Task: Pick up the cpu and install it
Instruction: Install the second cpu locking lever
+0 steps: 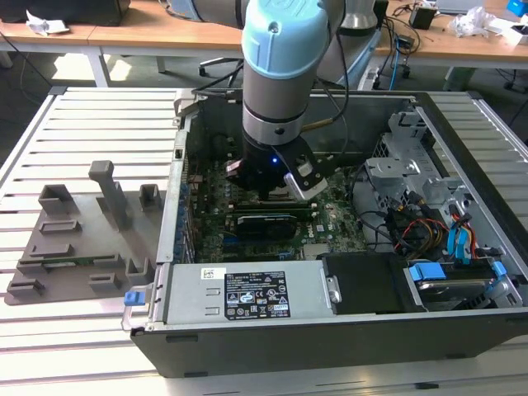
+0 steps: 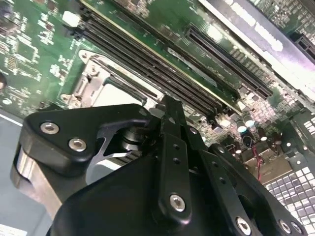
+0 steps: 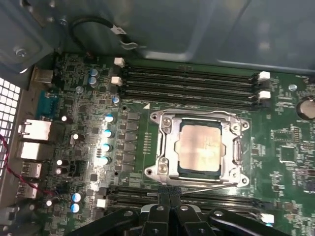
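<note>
Right now your gripper [image 3: 165, 202] hangs low inside the open computer case [image 1: 346, 330], just above the green motherboard [image 3: 88, 98]. In both wrist views its two slim black fingers [image 2: 173, 132] stand pressed together with no gap between them, and nothing is held in them.

Just beyond the fingertips in the first wrist view lies the cpu [image 3: 199, 146], the pale silvery square. It sits flat inside the metal socket frame [image 3: 165, 142], square to the frame's edges and level as far as you can judge. The gripper is near it but apart from it, off the frame's nearer edge. A thin metal lever [image 3: 206, 185] runs along that edge, between the fingertips and the chip.

By my reading the chip is already placed, so the step in hand falls late in the install: the seating looks done, and the frame appears closed over the chip. Whatever you do near the socket calls for a light, straight touch, since any sideways push could strain the chip or its frame.

Farther out, past the socket, two pairs of long black memory slots [image 3: 192, 81] cross the board. At the far side, the grey wall of the case rises with a black cable [image 3: 98, 27] looped against it.
</note>
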### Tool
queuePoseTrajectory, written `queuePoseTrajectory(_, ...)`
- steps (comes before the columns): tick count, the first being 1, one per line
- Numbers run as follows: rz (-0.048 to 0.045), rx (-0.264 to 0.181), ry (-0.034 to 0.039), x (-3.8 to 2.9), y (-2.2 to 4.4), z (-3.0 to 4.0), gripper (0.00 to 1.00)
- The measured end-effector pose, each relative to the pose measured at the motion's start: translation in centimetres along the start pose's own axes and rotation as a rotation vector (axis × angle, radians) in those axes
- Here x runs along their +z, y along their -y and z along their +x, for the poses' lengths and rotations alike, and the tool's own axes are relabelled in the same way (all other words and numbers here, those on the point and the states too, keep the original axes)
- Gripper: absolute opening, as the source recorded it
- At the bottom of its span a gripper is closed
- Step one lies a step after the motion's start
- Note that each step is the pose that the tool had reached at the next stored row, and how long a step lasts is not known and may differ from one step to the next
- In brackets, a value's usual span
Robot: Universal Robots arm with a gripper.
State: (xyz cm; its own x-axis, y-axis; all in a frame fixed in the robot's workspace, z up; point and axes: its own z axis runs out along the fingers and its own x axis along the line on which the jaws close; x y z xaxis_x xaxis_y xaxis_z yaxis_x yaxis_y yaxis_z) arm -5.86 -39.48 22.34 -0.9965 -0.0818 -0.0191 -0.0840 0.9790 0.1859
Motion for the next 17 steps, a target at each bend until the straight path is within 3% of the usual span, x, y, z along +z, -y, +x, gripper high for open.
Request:
queuePoseTrajectory(8,-0.0106,-0.004,0.0002,1.41,0.21,0.93,0.11)
queuePoseTrajectory(10,-0.0273,-0.006,0.0010,1.48,0.19,1.35,0.11)
queuePoseTrajectory(12,-0.0380,-0.009,0.0015,1.55,0.18,1.54,0.11)
queuePoseTrajectory(17,-0.0429,-0.023,-0.0013,2.17,0.27,1.62,0.11)
